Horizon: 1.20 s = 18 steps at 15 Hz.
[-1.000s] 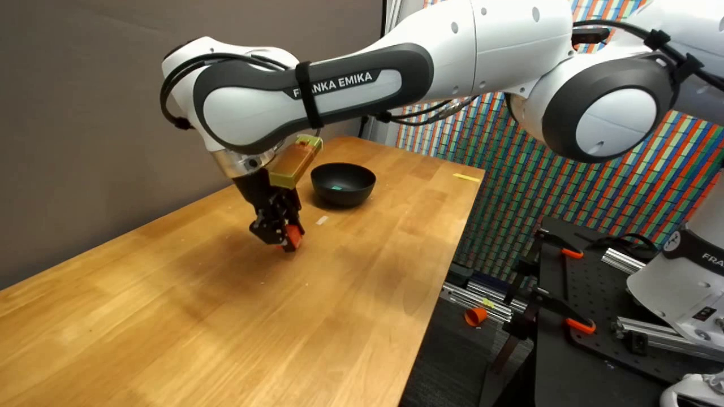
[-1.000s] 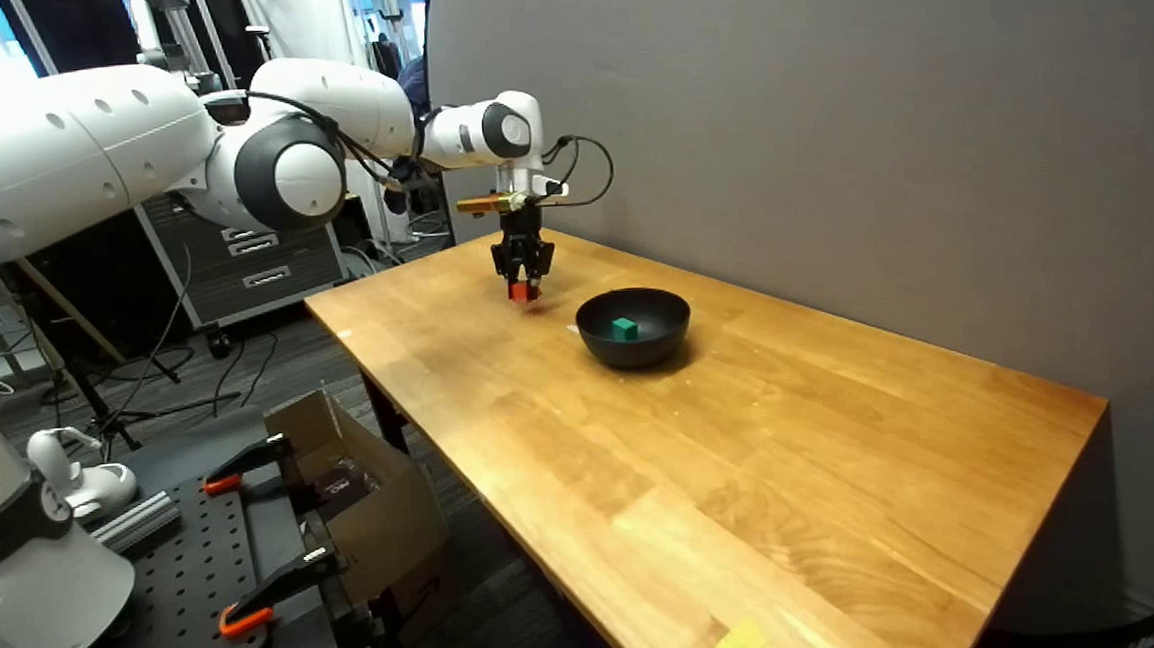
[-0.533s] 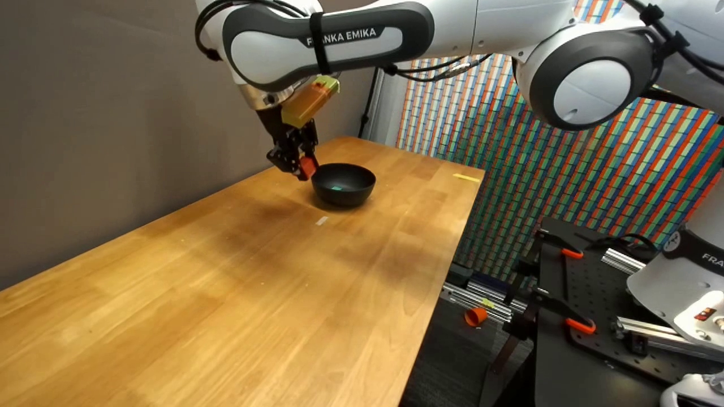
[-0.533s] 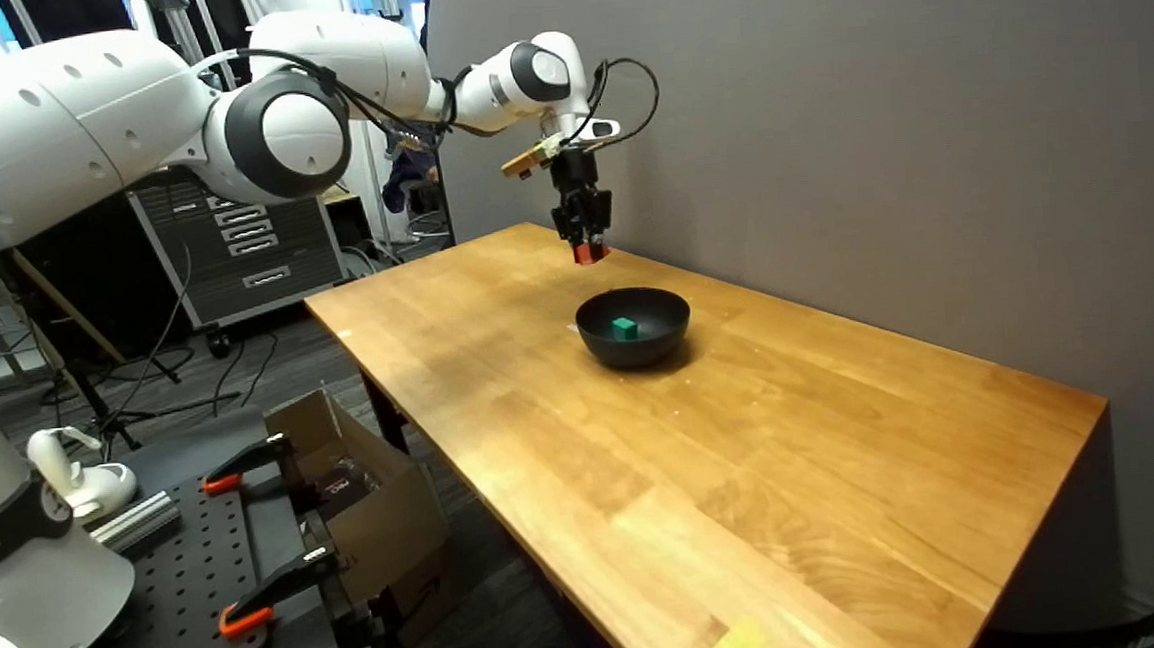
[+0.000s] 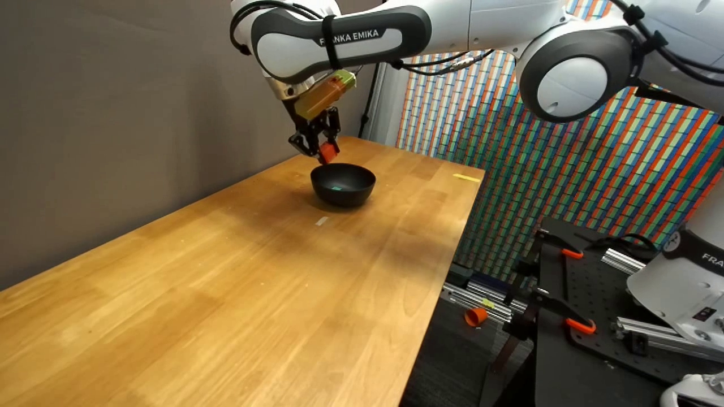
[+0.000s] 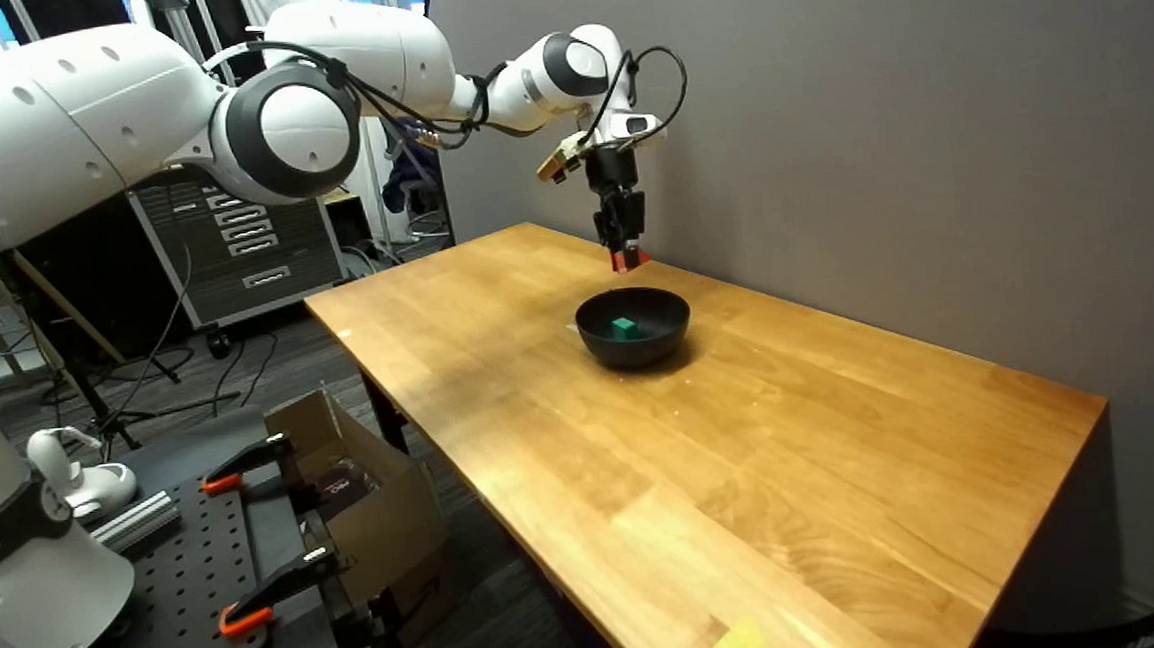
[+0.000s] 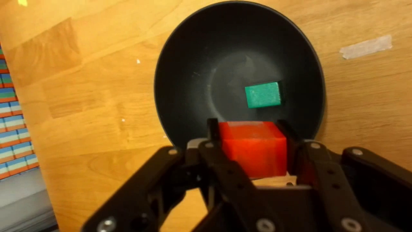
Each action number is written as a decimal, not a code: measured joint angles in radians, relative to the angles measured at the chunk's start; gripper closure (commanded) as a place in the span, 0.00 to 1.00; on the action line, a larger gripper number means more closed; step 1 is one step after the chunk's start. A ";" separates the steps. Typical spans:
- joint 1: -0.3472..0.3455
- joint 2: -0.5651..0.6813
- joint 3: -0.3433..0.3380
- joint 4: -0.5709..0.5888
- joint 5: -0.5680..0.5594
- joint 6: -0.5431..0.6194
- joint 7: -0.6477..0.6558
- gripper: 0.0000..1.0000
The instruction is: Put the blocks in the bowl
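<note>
The black bowl [image 5: 346, 196] stands upright on the table and shows also in an exterior view [image 6: 629, 353] and the wrist view [image 7: 183, 71]. The green block [image 7: 264, 95] lies inside it on the bottom; both exterior views show it too [image 5: 336, 188] [image 6: 624, 329]. My gripper [image 7: 250, 137] is shut on the red-orange block [image 7: 257, 154], with one finger on each side of it. In both exterior views the gripper [image 5: 328, 148] [image 6: 624, 246] holds this block just above the bowl's rim, at the wall side. In the wrist view the block covers part of the bowl's near edge.
The wooden table [image 5: 237, 294] runs along a grey wall [image 6: 827, 148] behind the bowl. A strip of pale tape [image 7: 367, 47] lies beside the bowl. Yellow tape [image 5: 466, 177] marks the table near an edge.
My gripper has lifted the red-orange block off the table area and carried it toward the bowl, up to its rim. The bowl and the green block have not moved.
</note>
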<state>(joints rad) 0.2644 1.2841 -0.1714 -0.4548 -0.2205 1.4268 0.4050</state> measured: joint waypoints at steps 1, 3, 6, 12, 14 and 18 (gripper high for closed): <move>-0.011 0.003 0.002 0.000 0.005 -0.003 0.004 0.22; -0.029 0.004 0.009 0.000 0.013 -0.009 0.004 0.06; -0.034 0.001 0.028 0.003 0.022 -0.020 -0.017 0.00; -0.008 -0.087 0.093 0.021 0.054 -0.068 -0.142 0.00; -0.001 -0.136 0.106 0.026 0.063 -0.118 -0.172 0.00; -0.005 -0.224 0.130 0.028 0.108 -0.261 -0.198 0.00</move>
